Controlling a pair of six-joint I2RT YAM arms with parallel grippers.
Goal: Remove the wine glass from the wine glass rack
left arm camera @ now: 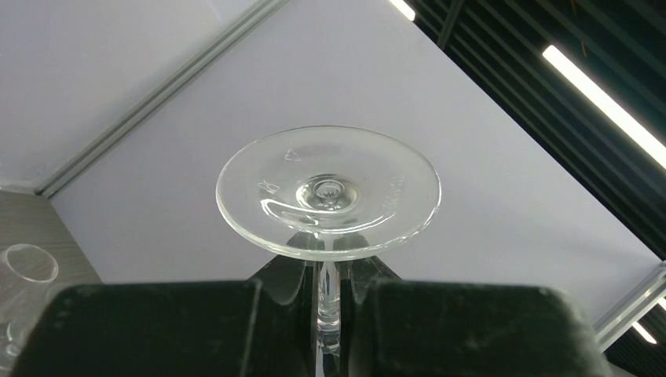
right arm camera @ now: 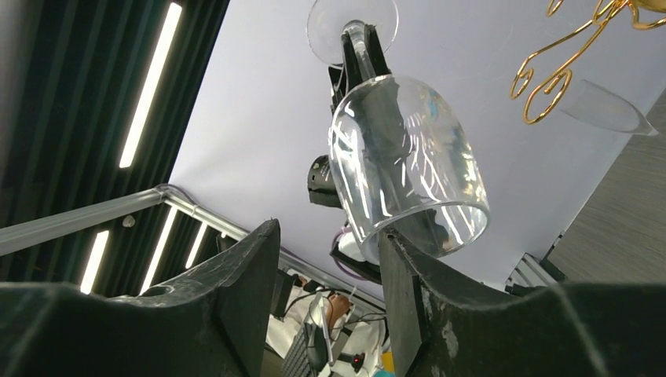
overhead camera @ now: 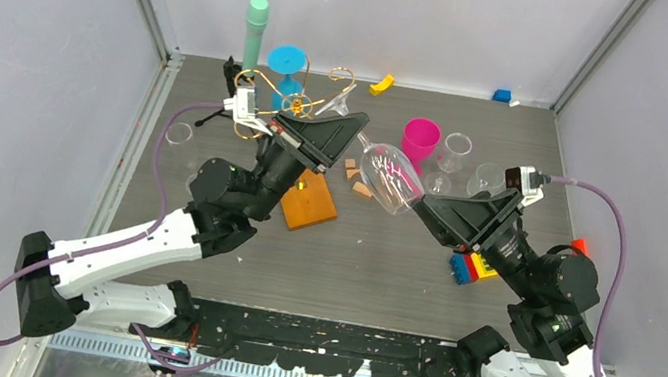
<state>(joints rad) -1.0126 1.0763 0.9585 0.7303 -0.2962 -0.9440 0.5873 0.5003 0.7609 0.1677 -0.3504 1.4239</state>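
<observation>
The clear wine glass [overhead camera: 390, 179] hangs tilted above the table, off the rack, its bowl pointing right. My left gripper [overhead camera: 357, 130] is shut on its stem; in the left wrist view the stem [left arm camera: 328, 302] runs between the fingers of the left gripper [left arm camera: 328, 267], under the round foot [left arm camera: 328, 191]. The gold wire wine glass rack [overhead camera: 273, 98] stands behind it on an orange wooden base [overhead camera: 307, 203]. My right gripper [overhead camera: 420, 205] is at the bowl's rim. In the right wrist view the right gripper [right arm camera: 328, 232] is open, with one fingertip [right arm camera: 397, 259] against the bowl [right arm camera: 400, 157].
Another clear glass [overhead camera: 335, 103] hangs on the rack. A pink cup [overhead camera: 420, 139] and clear cups [overhead camera: 456, 150] stand right of centre. Small wooden blocks [overhead camera: 353, 173] and coloured bricks [overhead camera: 471, 267] lie on the table. A teal cylinder [overhead camera: 254, 29] and a black tripod [overhead camera: 229, 76] stand behind the rack.
</observation>
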